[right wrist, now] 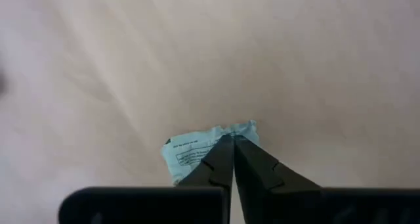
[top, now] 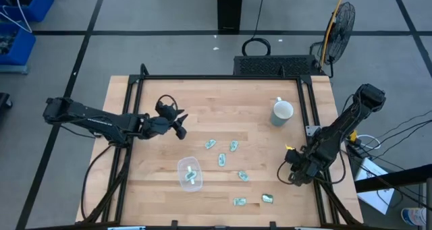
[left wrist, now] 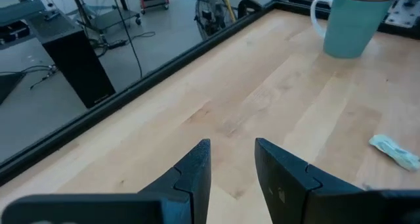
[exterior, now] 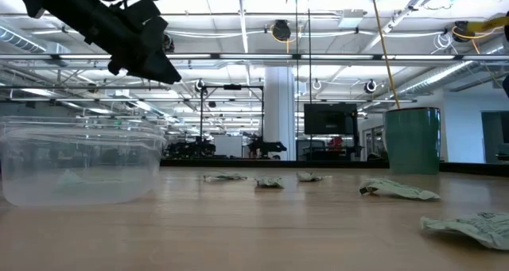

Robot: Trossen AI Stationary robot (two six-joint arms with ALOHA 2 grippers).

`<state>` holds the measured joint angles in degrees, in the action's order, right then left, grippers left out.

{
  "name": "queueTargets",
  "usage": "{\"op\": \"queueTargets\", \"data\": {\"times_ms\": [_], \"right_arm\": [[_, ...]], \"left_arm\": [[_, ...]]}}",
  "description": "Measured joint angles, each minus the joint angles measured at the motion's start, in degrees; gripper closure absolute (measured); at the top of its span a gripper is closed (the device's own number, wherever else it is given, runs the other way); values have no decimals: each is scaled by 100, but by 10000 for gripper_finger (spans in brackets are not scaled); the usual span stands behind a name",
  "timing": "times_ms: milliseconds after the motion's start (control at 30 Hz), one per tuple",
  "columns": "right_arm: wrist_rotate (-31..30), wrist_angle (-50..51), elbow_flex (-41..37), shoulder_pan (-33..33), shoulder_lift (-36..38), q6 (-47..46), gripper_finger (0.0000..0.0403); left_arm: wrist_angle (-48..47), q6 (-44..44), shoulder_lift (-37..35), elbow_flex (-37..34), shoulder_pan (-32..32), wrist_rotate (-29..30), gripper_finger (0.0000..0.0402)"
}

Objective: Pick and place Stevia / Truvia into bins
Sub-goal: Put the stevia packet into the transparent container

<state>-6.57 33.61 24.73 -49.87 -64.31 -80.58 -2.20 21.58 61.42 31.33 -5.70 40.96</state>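
Paper-thin and limp, the sweetener packet [right wrist: 209, 148] pinched by its edge in my right gripper [right wrist: 232, 145], lower right of the overhead frame, would slip easily. My left gripper [top: 179, 124] hovers parted, upper left. Bin [top: 190, 174] sits lower centre.

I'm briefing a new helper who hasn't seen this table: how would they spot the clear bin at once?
Start at the wooden table seen from above and look to its front edge, left of the middle. There sits the clear bin, a small see-through tub with rounded corners and a packet inside. The loose packets lie to its right, and the mug far back right is opaque with a handle.
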Motion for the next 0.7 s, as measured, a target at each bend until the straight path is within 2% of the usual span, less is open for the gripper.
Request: {"op": "queueTargets", "data": {"times_ms": [267, 400, 567, 633, 700], "right_arm": [[-1782, -2186, -27, 194, -21, 1703, 402], [-2369, -3652, -33, 707, -48, 3303, 402], [-2150, -6268, -23, 1490, -408, 6086, 402], [-1898, -7240, 4, 1776, -705, 6933, 403], [-1569, -7710, 181, 2045, -1061, 7475, 403]], "left_arm": [[664, -317, -43, 0, 0, 109, 277], [1221, -680, -174, -2, -1, 62, 277], [1668, -929, -188, 2, -1, -235, 277], [1634, -920, -170, 2, -1, -350, 277], [1493, -844, -152, 2, -4, -374, 277]]}}
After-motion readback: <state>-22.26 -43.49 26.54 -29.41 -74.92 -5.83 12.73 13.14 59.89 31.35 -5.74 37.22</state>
